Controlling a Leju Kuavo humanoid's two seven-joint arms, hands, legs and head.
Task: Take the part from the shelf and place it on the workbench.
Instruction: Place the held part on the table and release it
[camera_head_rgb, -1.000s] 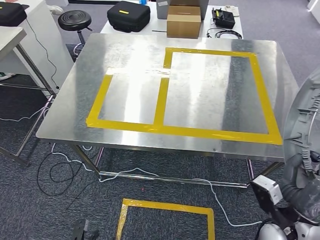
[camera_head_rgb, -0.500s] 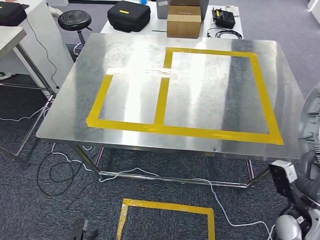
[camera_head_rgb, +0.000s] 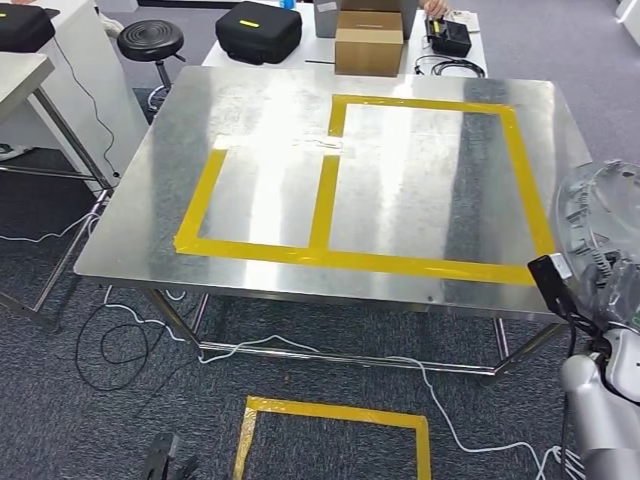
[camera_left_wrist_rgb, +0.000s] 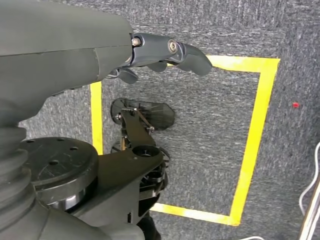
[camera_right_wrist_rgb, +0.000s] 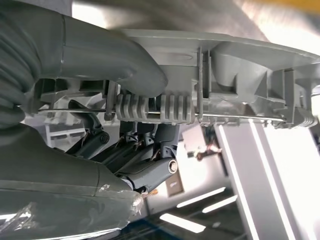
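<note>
I hold the grey moulded plastic part with ribbed clips and a curved rim in the right hand, at the right edge of the head view, just beside the near right corner of the steel-topped workbench marked with yellow tape rectangles. In the right wrist view the thick grey thumb and the darker fingers clamp the part from opposite faces, so I read this hand as grasping the part firmly. The part stands on edge with its broad face roughly upright, its long axis running along the hand. The left hand hangs low over the grey carpet, above a yellow tape square on the floor; its fingers extend with nothing in them, so I read it as released. The deciding relation: the larger taped rectangle lies forward and to the left of the right hand, and the right arm is by far the nearer one. In my judgement the part is not yet over the bench surface. The next move calls for carrying it leftward and forward, then tipping the broad face flat before lowering. The main risk I see is the rim striking the bench edge.
</note>
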